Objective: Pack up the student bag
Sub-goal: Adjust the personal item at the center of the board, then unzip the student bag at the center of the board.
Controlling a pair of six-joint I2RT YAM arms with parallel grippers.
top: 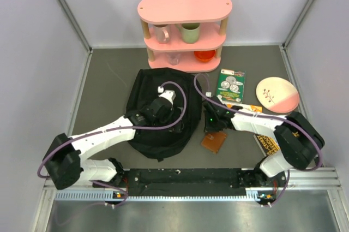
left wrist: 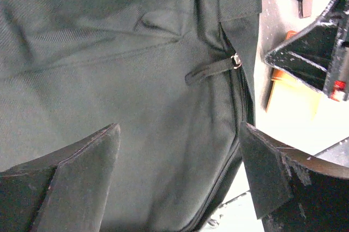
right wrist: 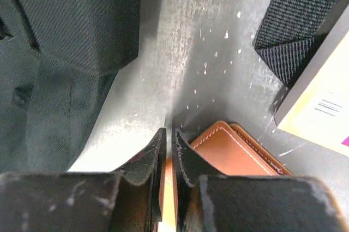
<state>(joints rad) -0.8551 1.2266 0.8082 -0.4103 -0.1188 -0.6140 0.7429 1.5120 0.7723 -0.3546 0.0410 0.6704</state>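
Observation:
The student bag (top: pixel 146 83) is a large black backpack lying flat on the grey table, left of centre. My left gripper (top: pixel 173 113) hovers over its right half, jaws wide open with only bag fabric (left wrist: pixel 109 68) beneath them (left wrist: pixel 179 128); a zipper pull (left wrist: pixel 235 60) shows near the bag's right edge. A small brown leather wallet (top: pixel 214 141) lies just right of the bag. My right gripper (top: pixel 212 129) is down on it, its fingers (right wrist: pixel 169 134) nearly shut over the edge of the wallet (right wrist: pixel 240 153) with nothing between them. The bag's side (right wrist: pixel 65 24) fills the left of that view.
A pink two-tier shelf (top: pixel 185 8) with mugs stands at the back. A green card pack (top: pixel 230 83), a pink-and-white plate (top: pixel 277 94) and a book (top: pixel 264 140) lie to the right. A black strap (right wrist: pixel 302 19) rests by the book (right wrist: pixel 322 106).

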